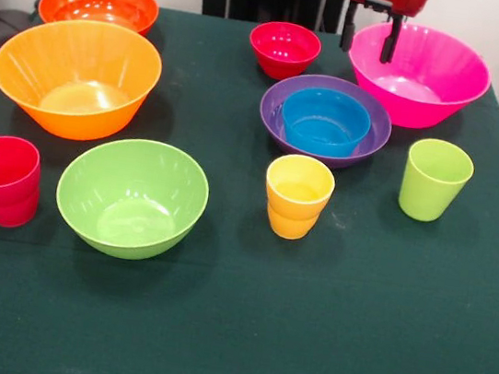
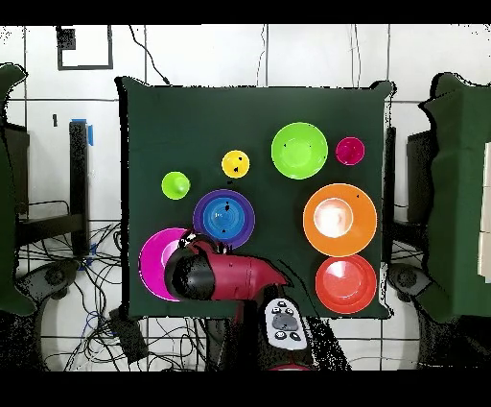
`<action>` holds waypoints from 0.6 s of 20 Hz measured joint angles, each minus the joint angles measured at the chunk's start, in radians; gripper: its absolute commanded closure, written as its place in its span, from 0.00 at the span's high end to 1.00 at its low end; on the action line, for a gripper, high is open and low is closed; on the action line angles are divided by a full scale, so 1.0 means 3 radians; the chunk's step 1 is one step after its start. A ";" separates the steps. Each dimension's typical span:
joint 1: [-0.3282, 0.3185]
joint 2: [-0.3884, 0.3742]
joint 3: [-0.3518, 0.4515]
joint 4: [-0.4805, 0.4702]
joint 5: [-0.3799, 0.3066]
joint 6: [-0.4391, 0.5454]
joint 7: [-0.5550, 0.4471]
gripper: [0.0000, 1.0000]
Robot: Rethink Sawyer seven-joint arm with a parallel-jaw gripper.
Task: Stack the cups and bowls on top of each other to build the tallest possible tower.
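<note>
The gripper [image 1: 370,32] hangs with jaws parted and empty over the pink bowl's [image 1: 431,82] rim.

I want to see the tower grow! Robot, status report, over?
Gripper open, hanging over pink bowl, empty. Tower barely begun: blue bowl nested in purple bowl. Cups and other bowls scattered, nothing blocking.

Bowls, seven counted: one pink bowl [image 1: 420,74], one light orange bowl [image 1: 76,76], one red-orange bowl [image 1: 99,3], one purple bowl [image 1: 325,119], one blue bowl [image 1: 325,119] nested in the purple, one lime green bowl [image 1: 132,197], one small red bowl [image 1: 284,49].

Cups, three counted: one red cup [image 1: 1,179], one yellow cup [image 1: 297,196], one lime green cup [image 1: 435,179].
</note>
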 measured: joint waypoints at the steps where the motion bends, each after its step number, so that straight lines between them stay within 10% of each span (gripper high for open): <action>1: 0.0006 0.0000 -0.0002 0.0000 0.0000 0.0000 0.0000 1.00; 12: 0.0065 0.0000 -0.0037 0.0000 0.0000 0.0000 0.0000 1.00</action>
